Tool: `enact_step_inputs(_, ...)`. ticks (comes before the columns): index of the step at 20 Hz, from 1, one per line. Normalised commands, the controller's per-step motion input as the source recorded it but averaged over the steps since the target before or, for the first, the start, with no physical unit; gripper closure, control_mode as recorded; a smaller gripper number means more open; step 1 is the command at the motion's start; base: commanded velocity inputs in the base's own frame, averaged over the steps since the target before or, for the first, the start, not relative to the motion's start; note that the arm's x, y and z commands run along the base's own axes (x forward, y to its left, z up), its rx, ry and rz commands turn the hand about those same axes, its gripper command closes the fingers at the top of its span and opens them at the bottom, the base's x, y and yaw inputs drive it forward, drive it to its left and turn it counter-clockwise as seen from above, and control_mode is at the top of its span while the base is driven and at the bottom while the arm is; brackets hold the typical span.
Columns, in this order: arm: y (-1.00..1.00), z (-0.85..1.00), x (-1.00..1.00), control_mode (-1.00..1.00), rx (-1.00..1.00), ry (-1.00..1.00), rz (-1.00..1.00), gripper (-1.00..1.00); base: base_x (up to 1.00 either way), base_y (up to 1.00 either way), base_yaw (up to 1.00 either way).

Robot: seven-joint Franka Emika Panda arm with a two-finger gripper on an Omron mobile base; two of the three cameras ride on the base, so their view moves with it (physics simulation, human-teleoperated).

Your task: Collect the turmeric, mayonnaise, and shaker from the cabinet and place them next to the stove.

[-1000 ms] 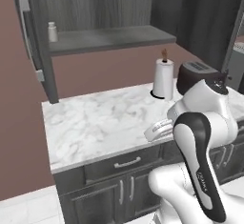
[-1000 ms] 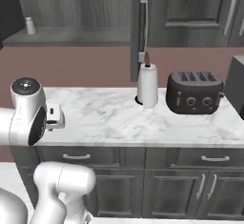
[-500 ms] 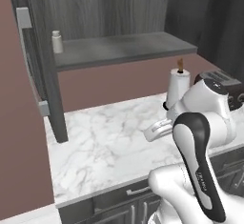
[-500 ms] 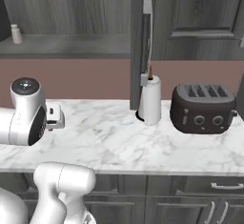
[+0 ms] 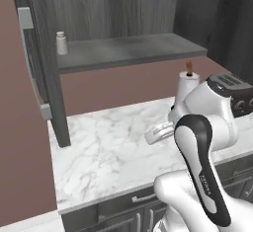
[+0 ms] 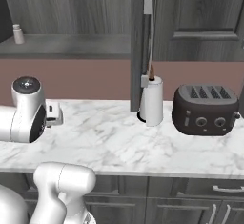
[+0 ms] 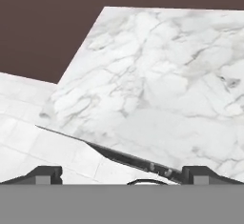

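cabinet (image 5: 42,73) door hangs open at far left, bar handle facing the camera. shaker (image 5: 61,43) sits alone at the left end of the open shelf; same shaker (image 6: 18,34) shows top left from the right base view. no turmeric or mayonnaise visible on that shelf. whole picture has slid and grown versus a second ago in both base views, so the base has driven in toward the counter (image 5: 108,152); the things themselves haven't moved. gripper (image 7: 122,173) hangs in the air short of the counter's front edge, jaws spread full wide, holding nothing. paper towel roll (image 6: 152,101) and toaster (image 6: 205,109) stand to the right. judgement: shaker pick is next; arm has to lift well up to shelf height.
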Motion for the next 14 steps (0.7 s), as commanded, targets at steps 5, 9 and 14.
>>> enact_step_inputs(5,0.44,0.26,0.32,-1.00,0.06,-0.14,0.17,-1.00,0.00,0.00,0.00)
enact_step_inputs(9,0.38,0.54,0.21,-1.00,0.03,-0.20,0.18,-1.00,0.00,0.00,0.00)
enact_step_inputs(14,0.22,0.61,0.15,-1.00,0.00,-0.19,0.13,-1.00,0.00,0.00,0.00)
